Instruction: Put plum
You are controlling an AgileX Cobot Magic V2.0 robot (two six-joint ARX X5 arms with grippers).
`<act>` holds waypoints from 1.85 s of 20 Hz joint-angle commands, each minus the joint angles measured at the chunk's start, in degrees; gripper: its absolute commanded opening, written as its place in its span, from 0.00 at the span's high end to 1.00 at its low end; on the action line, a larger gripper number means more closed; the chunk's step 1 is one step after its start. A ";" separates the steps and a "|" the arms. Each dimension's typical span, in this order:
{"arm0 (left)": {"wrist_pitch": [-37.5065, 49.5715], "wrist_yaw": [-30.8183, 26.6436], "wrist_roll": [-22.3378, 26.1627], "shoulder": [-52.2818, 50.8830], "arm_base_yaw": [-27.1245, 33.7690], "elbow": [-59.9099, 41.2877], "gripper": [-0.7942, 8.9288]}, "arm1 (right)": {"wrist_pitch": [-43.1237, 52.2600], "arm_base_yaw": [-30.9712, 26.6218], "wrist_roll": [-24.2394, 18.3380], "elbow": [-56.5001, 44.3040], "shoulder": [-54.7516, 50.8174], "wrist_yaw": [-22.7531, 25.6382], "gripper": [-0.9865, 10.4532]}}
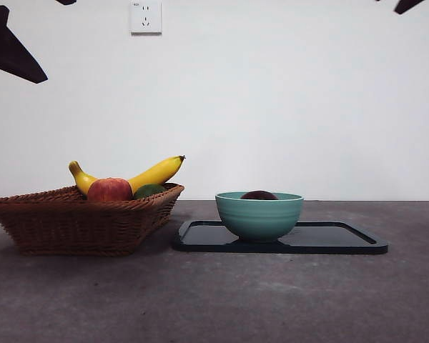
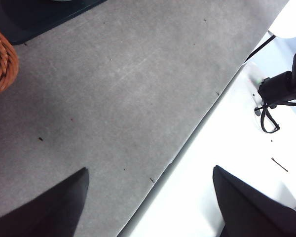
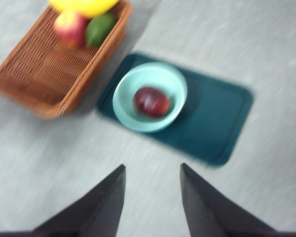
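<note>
The small dark purple plum [image 3: 151, 101] is sitting inside the round teal bowl [image 1: 259, 215]. The right gripper [image 3: 152, 183] is hanging high above, jaws apart and empty. The putting step looks done; next, the arm just needs to move away.

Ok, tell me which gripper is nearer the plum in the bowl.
Right. The right gripper hangs above the table with the plum in the bowl just ahead. The left gripper is over the table's edge, the plum out of its view.
</note>
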 commanded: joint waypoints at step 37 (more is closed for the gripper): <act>14.25 -13.68 -12.90 9.90 -6.54 14.25 0.41 | 1.90 4.46 -0.70 -24.39 -20.24 -10.08 0.76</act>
